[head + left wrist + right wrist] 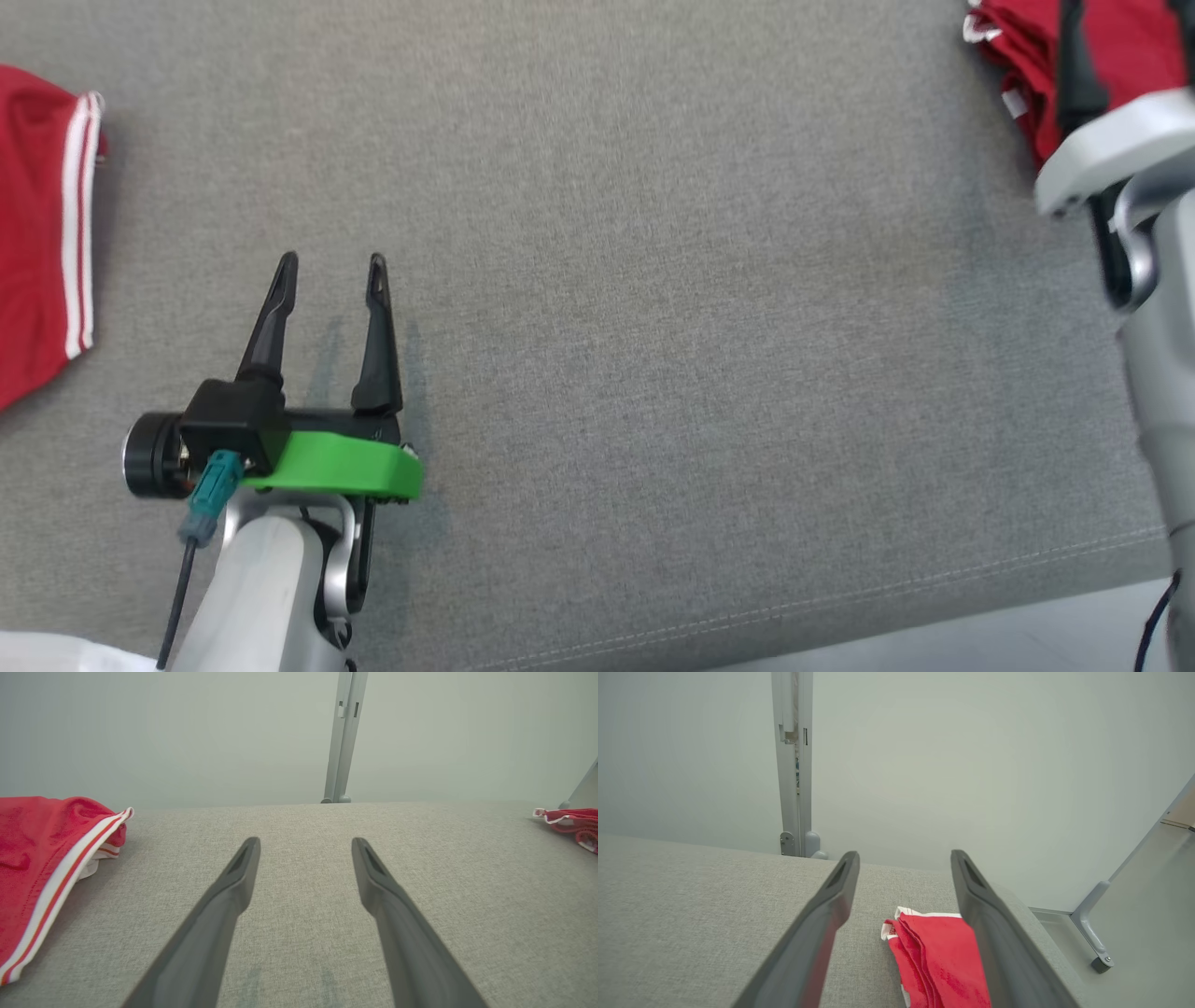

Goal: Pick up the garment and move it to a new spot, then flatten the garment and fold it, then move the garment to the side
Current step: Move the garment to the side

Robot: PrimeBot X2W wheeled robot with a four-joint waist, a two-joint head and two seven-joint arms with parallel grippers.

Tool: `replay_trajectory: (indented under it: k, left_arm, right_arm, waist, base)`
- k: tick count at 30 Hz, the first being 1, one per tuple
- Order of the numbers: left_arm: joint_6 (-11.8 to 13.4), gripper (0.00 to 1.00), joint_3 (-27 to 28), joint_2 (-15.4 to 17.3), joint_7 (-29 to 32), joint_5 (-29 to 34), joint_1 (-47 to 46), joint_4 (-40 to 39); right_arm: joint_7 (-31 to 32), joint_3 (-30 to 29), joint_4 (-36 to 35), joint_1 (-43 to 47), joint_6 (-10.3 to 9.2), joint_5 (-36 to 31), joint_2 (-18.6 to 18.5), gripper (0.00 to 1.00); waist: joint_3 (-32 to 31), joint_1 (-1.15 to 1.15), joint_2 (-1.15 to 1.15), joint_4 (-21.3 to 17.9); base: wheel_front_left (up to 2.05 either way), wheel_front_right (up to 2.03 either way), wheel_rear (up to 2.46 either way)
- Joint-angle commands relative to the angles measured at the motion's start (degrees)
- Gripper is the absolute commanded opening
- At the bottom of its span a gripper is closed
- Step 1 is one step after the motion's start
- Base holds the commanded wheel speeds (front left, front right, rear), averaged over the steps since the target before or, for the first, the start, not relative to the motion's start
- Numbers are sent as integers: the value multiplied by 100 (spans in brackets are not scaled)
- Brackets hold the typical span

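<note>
Right fingers (817, 933) hang released over the folded garment (938, 956); left fingers (215, 924), well left of it, are released too. Best lift the right straight up, avoiding snags.

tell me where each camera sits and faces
Head view: on the head, looking down at the grey fabric surface; open left gripper lower left.
Left wrist view: low, along that gripper's fingers towards a pale wall.
Right wrist view: along the open right gripper, over a folded red garment with white trim.
All three share that garment.
</note>
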Motion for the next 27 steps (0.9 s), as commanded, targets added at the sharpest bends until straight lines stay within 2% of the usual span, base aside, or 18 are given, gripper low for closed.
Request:
replay_trajectory:
  k: [1, 13, 27]
  left_arm:
    - [43, 100, 93, -22, -52, -92, 158, 126]
    - [70, 100, 562, -225, -96, -295, 899, 577]
    - [-55, 100, 729, -392, -98, -119, 1465, 690]
  right_arm:
    - [-16, 48, -215, 372, -10, 144, 123, 100]
    - [-17, 205, -1542, 2381, -10, 593, 830, 100]
    - [84, -74, -2641, 4090, -10, 502, 1476, 100]
  waist:
    - [-595, 0, 56, 61]
    - [-1627, 0, 56, 270]
    - [-2054, 0, 56, 344]
  base:
    - [0, 0, 0]
    - [0, 0, 0]
    - [0, 0, 0]
